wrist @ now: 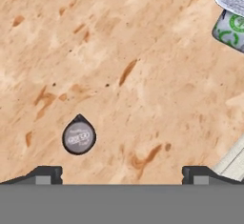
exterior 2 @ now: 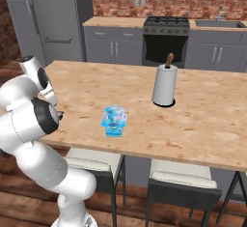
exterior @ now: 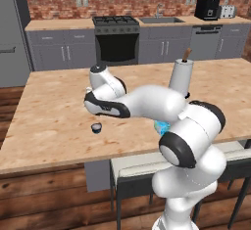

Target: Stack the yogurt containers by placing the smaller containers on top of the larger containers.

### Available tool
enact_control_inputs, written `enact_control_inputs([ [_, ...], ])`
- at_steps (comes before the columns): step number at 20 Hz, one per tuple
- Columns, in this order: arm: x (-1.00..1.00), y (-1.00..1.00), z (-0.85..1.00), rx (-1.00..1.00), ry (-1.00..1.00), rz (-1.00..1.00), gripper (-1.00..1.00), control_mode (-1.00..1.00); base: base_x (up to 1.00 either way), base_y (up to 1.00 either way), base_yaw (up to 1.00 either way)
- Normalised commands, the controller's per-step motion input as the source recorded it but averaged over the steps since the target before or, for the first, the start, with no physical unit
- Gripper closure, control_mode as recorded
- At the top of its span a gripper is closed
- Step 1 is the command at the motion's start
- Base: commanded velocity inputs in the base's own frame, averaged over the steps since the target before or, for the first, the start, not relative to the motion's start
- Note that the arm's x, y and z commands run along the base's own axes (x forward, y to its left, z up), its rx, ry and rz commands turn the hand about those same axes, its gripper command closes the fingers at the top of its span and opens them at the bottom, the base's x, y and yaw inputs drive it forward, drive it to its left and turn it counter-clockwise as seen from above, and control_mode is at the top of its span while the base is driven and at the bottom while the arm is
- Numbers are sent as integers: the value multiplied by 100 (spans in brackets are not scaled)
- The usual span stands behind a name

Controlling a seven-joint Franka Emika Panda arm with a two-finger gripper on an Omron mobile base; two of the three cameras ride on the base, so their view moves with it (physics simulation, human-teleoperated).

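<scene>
Claw [wrist: 122, 173] spread wide, hanging above the table [exterior: 54, 111] beside the tiny dark cup [wrist: 79, 136], likely lining up to grab it

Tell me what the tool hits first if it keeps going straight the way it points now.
Probably the bare wooden counter. The open tool looks down at it, with the tiny dark cup just left of its centre line; depth is unclear.

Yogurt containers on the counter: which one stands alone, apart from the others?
The tiny dark cup with the pale top, alone on bare wood near the arm. The small translucent blue cup and the squarish blue tub sit together.
</scene>
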Motion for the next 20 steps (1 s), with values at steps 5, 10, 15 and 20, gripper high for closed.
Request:
enact_control_inputs([
  [5,1,0,-3,0,0,0,-100,-100,0,0,0],
  [10,0,0,0,0,0,0,-100,-100,0,0,0],
  [15,0,0,-10,2,0,1,-100,-100,0,0,0],
  [20,0,0,-17,2,0,3,-100,-100,0,0,0],
])
